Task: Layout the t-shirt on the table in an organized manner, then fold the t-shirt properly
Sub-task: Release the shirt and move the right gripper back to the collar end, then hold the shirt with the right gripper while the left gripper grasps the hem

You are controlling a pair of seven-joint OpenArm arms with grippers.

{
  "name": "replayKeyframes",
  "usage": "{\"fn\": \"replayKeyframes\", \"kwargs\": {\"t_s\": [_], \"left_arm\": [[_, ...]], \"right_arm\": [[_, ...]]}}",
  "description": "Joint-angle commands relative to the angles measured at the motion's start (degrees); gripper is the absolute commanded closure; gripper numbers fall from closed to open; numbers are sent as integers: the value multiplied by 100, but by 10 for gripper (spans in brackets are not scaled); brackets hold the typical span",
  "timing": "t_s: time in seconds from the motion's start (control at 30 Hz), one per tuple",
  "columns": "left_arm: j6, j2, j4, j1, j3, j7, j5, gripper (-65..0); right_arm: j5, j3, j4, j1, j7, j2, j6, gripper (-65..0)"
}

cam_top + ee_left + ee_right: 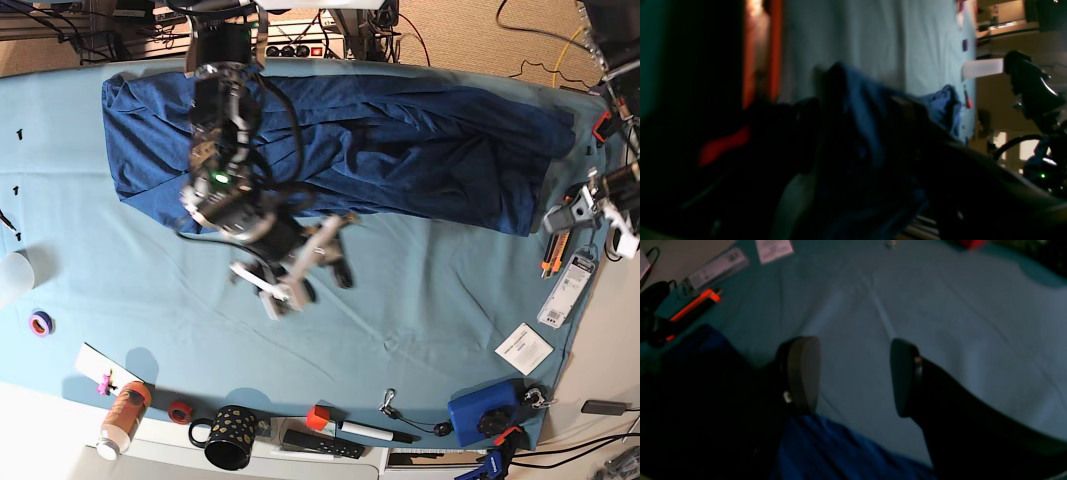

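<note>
T-shirt [400, 150] lay spread lengthwise along the far side of the table [440, 300]. Mug [228, 437], bottle [122, 420] and tape roll [41, 323] sat along the near edge. Paper card [524, 348] lay at the right, near the box [485, 415].

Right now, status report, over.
Right pincer open, empty, above table. Left pincer part open, empty. T-shirt spread rumpled along far edge, unfolded. Small tools near one shirt end.
</note>
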Motion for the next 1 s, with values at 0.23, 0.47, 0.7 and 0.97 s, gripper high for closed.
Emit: {"fn": "replayKeyframes", "kwargs": {"t_s": [0.23, 0.47, 0.7, 0.97], "left_arm": [[96, -352, 81, 380, -26, 111, -152, -337], [94, -345, 116, 741, -26, 111, -152, -337], [94, -341, 188, 791, 155, 111, -152, -337], [94, -332, 592, 791, 833, 111, -152, -337]], "right_arm": [[1014, 1191, 103, -199, -90, -26, 649, -326], [1272, 1858, 103, -199, -240, -13, 793, -326], [1272, 2334, 103, -197, -240, -11, 791, -326], [1270, 2531, 103, -197, -282, 48, 791, -326]]}}
